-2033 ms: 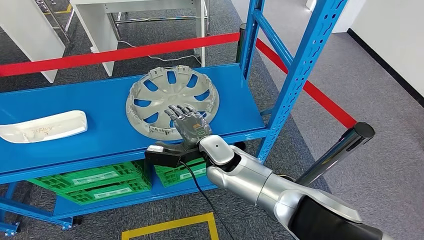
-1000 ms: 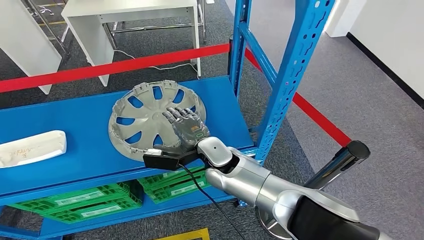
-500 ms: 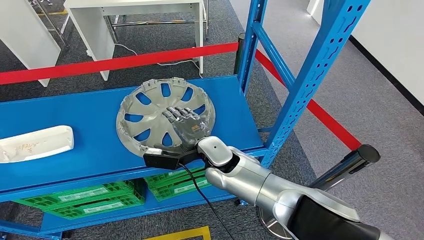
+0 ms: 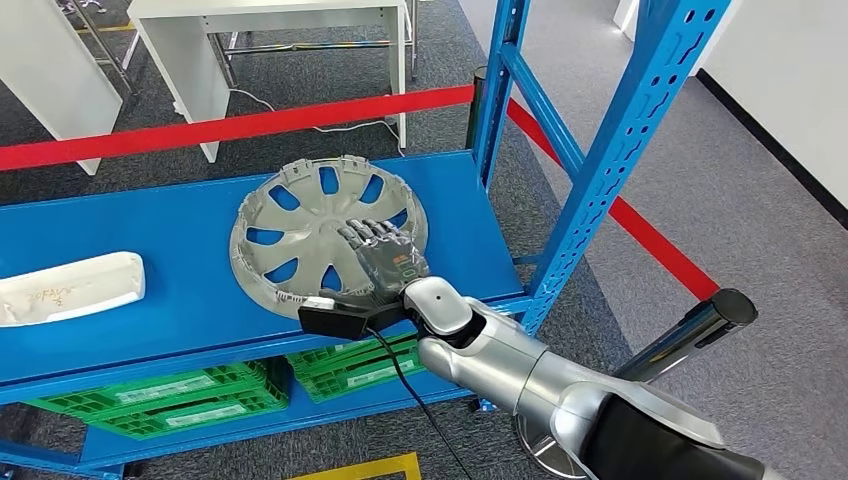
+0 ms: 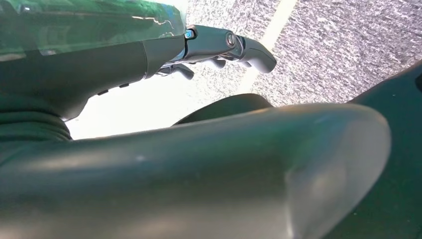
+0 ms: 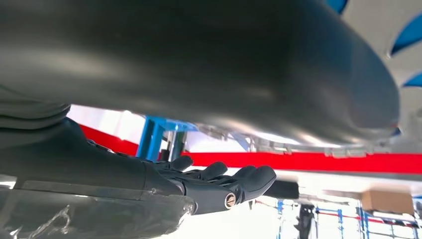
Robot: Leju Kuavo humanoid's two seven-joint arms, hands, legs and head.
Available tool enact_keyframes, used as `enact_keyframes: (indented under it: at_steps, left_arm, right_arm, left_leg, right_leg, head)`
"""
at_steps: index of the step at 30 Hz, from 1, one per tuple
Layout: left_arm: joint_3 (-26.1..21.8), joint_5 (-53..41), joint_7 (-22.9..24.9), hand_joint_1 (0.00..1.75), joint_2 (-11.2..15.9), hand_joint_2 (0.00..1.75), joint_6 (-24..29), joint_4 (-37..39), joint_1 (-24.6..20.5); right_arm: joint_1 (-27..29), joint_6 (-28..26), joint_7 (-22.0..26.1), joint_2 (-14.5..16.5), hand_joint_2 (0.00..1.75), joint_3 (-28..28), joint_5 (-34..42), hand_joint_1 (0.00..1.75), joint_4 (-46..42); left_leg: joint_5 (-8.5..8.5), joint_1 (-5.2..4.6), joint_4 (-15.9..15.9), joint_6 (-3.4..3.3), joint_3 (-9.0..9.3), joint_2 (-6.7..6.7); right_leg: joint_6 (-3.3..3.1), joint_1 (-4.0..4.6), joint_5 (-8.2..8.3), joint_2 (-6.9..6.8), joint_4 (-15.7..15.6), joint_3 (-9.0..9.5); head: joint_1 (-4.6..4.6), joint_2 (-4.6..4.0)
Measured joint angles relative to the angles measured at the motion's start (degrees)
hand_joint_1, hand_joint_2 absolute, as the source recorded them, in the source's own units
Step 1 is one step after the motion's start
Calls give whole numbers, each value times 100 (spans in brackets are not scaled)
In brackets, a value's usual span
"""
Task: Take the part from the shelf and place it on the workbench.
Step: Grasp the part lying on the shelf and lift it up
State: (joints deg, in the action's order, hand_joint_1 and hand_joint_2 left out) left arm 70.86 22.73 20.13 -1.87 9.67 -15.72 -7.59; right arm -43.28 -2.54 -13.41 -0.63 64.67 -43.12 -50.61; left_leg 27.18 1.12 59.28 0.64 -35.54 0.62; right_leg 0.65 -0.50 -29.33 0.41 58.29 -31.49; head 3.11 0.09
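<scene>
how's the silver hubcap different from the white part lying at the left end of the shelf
The hubcap is round, silver-grey and pierced by spoke openings that show the blue shelf through them; the white part is long, narrow and solid. The hubcap has the right hand over its near edge with fingers spread on it; the white part lies apart, with no hand near it. Both lie on the same shelf level.

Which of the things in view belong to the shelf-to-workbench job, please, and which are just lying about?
Belongs to the job:
- hubcap, lying flat on the blue shelf
- right hand, fingers spread over the hubcap

Just lying about:
- white curved panel at the shelf's left end
- green crates on the lower shelf
- red barrier tape
- white tables behind
</scene>
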Motion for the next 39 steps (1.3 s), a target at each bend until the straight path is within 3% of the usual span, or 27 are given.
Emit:
enact_keyframes:
  at_steps: [27,39]
  left_arm:
    - [-4,3,-9,0,13,0,94,0,13]
    - [-35,100,2,0,63,0,255,5,93]
  right_arm:
    - [103,-71,-14,-90,0,-37,-28,0,156]
    - [-25,-145,-938,-226,0,-315,-7,0,479]
  left_leg:
    - [0,0,-1,0,0,-1]
    - [0,-1,-1,0,0,-1]
  right_leg:
    - [0,0,0,0,0,0]
    - [0,0,0,1,0,0]
  head:
    - [1,0]
    - [1,0]
